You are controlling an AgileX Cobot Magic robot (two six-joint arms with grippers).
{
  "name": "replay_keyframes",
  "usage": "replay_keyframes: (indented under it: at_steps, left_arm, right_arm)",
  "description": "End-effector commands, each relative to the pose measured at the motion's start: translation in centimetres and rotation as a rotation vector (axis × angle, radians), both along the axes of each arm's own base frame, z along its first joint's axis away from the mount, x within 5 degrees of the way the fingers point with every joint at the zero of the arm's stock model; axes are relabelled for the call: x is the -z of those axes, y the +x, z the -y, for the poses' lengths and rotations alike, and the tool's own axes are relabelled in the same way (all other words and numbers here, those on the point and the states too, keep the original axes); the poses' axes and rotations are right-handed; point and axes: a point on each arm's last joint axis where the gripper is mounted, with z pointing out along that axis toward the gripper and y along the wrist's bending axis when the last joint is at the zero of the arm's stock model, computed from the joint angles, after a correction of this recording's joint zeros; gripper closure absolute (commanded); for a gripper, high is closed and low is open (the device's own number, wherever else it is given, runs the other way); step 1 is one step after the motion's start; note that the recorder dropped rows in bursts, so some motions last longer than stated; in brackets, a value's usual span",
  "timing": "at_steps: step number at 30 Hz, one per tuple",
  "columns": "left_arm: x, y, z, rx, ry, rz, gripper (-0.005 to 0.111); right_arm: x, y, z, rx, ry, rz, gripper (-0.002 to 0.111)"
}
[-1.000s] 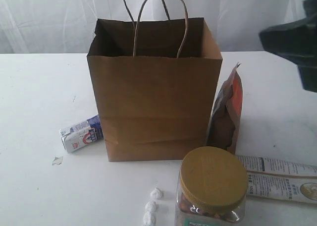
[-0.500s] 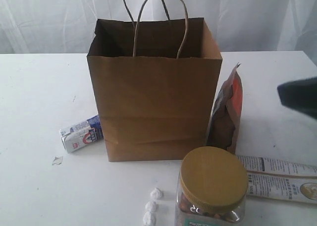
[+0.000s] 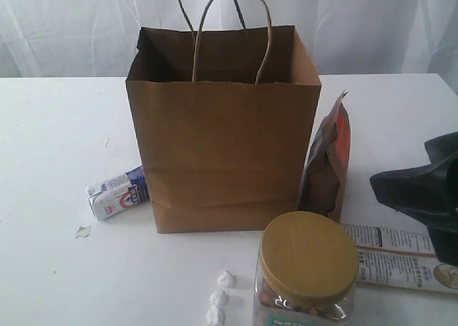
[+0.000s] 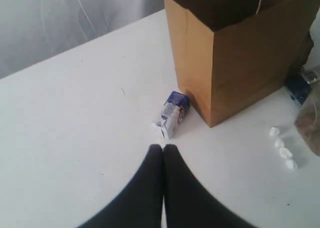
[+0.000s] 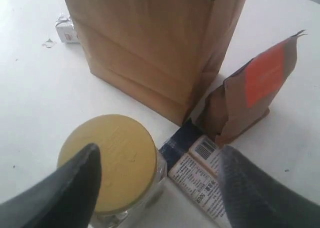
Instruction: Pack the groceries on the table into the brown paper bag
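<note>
The brown paper bag (image 3: 223, 154) stands open on the desk (image 3: 50, 140), with the small white-blue carton (image 3: 118, 192) lying at one side, the brown-orange pouch (image 3: 327, 161) upright at the other and the gold-lidded clear jar (image 3: 308, 265) in front. The right end effector (image 5: 159, 153) hangs released to the right of the jar; the left end effector (image 4: 163, 148) is clenched, empty.

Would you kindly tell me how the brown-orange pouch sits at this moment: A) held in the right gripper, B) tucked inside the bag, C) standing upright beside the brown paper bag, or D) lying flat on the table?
C: the brown-orange pouch stands upright on the table, close beside the brown paper bag, and nothing is gripping it.
</note>
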Motion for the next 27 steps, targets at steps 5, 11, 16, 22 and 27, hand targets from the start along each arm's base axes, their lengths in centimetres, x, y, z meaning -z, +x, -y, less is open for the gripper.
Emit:
replay_keyframes:
  at_steps: [5,11,16,22,27]
  left_arm:
    - [6.2,-0.9,-0.5,-0.079,-0.234,0.022,0.107]
    - [7.9,0.0,0.0,-0.079,-0.216,0.014,0.107]
    - [8.5,0.0,0.0,-0.086,-0.194,-0.021,0.107]
    - [8.5,0.0,0.0,-0.086,-0.194,-0.021,0.107]
    - [8.5,0.0,0.0,-0.086,-0.194,-0.021,0.107]
  right_arm:
    - [-0.2,0.0,-0.2,-0.012,0.022,0.029,0.046]
    - [-0.2,0.0,-0.2,-0.005,0.03,0.023,0.046]
    - [-0.2,0.0,-0.2,-0.005,0.03,0.023,0.046]
    - [-0.2,0.1,-0.2,-0.004,0.027,0.025,0.046]
    - [-0.3,0.1,-0.2,-0.013,0.017,0.035,0.046]
